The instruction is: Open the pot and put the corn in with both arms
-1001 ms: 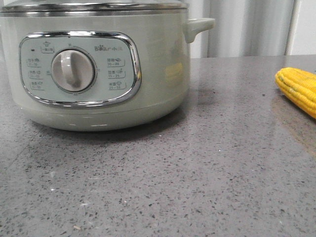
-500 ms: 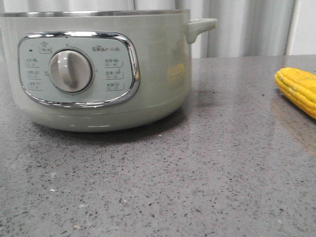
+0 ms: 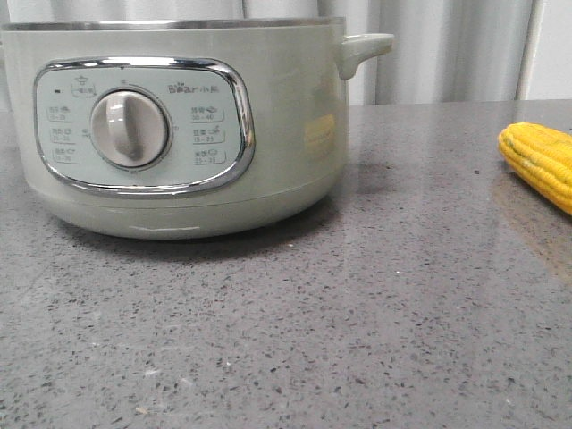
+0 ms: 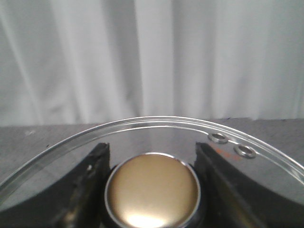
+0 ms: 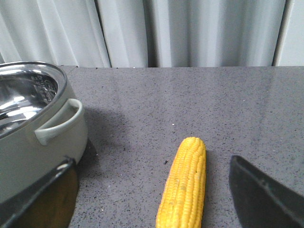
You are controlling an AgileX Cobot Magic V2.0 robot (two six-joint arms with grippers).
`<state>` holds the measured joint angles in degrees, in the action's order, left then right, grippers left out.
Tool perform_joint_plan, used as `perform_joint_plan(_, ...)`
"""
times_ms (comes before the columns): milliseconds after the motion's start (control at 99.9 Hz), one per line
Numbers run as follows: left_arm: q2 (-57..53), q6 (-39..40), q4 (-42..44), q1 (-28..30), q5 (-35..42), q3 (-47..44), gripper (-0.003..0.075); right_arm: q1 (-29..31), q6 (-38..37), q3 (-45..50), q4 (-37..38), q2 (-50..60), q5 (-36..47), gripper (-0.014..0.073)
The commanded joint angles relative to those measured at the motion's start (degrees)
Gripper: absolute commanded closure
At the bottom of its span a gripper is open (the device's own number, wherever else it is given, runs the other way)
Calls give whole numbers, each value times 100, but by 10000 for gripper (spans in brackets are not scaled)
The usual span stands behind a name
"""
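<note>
The pale green pot (image 3: 179, 134) stands at the left of the grey table, its steel rim bare and no lid on it in the front view. My left gripper (image 4: 152, 148) is shut on the gold knob (image 4: 152, 190) of the glass lid (image 4: 156, 124) and holds the lid up in the air. The yellow corn (image 3: 541, 161) lies on the table at the far right. My right gripper (image 5: 151, 164) is open above the table, and the corn (image 5: 185, 185) lies between its fingers, nearer the right one. The pot's shiny steel inside (image 5: 23, 99) shows open. Neither gripper shows in the front view.
The pot's side handle (image 5: 61, 123) sticks out toward the corn, close to my right gripper's left finger (image 5: 47, 194). Pale curtains (image 3: 447, 45) hang behind the table's far edge. Two steam holes (image 4: 232, 145) sit near the lid's rim.
The lid's rim, seen on top of the pot a second ago, has gone up out of the front view. The pot shifted slightly. The corn has not moved.
</note>
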<state>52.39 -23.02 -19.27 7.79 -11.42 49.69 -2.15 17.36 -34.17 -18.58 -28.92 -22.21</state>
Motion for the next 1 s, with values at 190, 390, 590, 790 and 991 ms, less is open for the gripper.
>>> perform_joint_plan(190, -242, 33, -268, 242, 1888, -1365, 589, -145, 47, -210, -89, -69, 379, 48)
perform_joint_plan(390, -43, 107, -640, 242, 2730, -2189, 582, -280, 47, -210, -89, -69, 379, 48)
perform_joint_plan(590, 271, 231, -602, 9, 2987, -2454, 582, -297, 47, -210, -89, -69, 379, 48)
perform_joint_plan(790, 625, 231, -516, -295, 3131, -2467, 582, -297, 47, -210, -89, -69, 378, 48)
perform_joint_plan(991, 1050, 231, -516, -308, 3131, -2467, 582, -297, 47, -210, -90, -69, 322, 48)
